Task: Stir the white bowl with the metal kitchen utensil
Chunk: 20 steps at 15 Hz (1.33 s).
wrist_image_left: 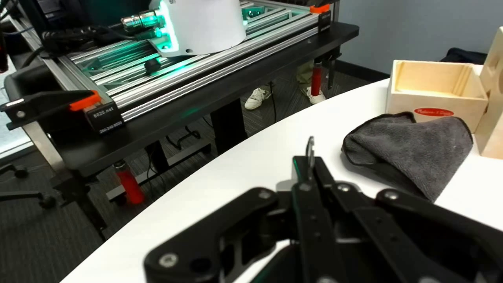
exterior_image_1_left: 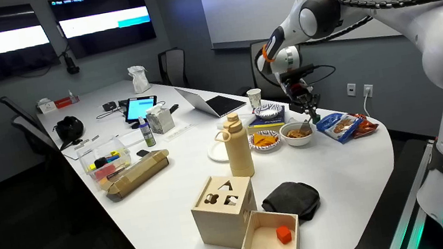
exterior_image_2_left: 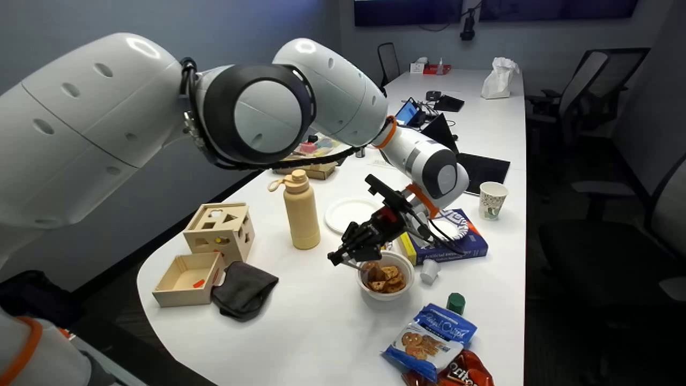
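Observation:
The white bowl (exterior_image_1_left: pixel 298 142) stands on the table and holds brown crisps or cookies. It also shows in an exterior view (exterior_image_2_left: pixel 383 295) and is out of sight in the wrist view. My gripper (exterior_image_2_left: pixel 336 257) is beside and above the bowl's rim, pointing mostly sideways and slightly down. It is shut on the metal utensil (exterior_image_1_left: pixel 305 127), whose lower end reaches into the bowl among the brown pieces. The handle end (wrist_image_left: pixel 310 151) sticks out between my fingertips (wrist_image_left: pixel 308 167) in the wrist view. The utensil's tip is partly hidden by the food.
A blue snack bag (exterior_image_2_left: pixel 431 340) and a red bag (exterior_image_2_left: pixel 465 370) lie near a green cap (exterior_image_2_left: pixel 456 303). A patterned bowl of orange chips (exterior_image_1_left: pixel 264 140), a book (exterior_image_2_left: pixel 471 244) and a paper cup (exterior_image_2_left: pixel 491 201) stand close. A tan bottle (exterior_image_1_left: pixel 238 148), grey cloth (wrist_image_left: pixel 412 145) and wooden box (exterior_image_1_left: pixel 224 216) stand further off.

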Tool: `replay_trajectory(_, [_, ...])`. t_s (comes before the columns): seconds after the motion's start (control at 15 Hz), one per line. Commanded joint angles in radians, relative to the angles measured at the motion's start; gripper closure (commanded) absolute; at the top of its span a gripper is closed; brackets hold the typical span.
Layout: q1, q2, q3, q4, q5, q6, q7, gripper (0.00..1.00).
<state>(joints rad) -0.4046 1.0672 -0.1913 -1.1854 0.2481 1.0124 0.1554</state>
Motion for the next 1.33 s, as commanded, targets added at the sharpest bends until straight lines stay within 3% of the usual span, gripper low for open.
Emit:
replay_trajectory(0.0, [-0.013, 0.016, 0.016, 0.048, 0.009, -0.05, -0.052, 0.99])
replay_trajectory(0.33, [-0.014, 0.033, 0.028, 0.071, -0.006, -0.127, -0.123, 0.99])
replay_trajectory(0.53, [-0.007, 0.043, 0.014, 0.079, -0.003, -0.161, -0.093, 0.99])
replay_trajectory(1.27, [0.021, 0.027, -0.017, 0.031, 0.022, 0.07, 0.079, 0.99])
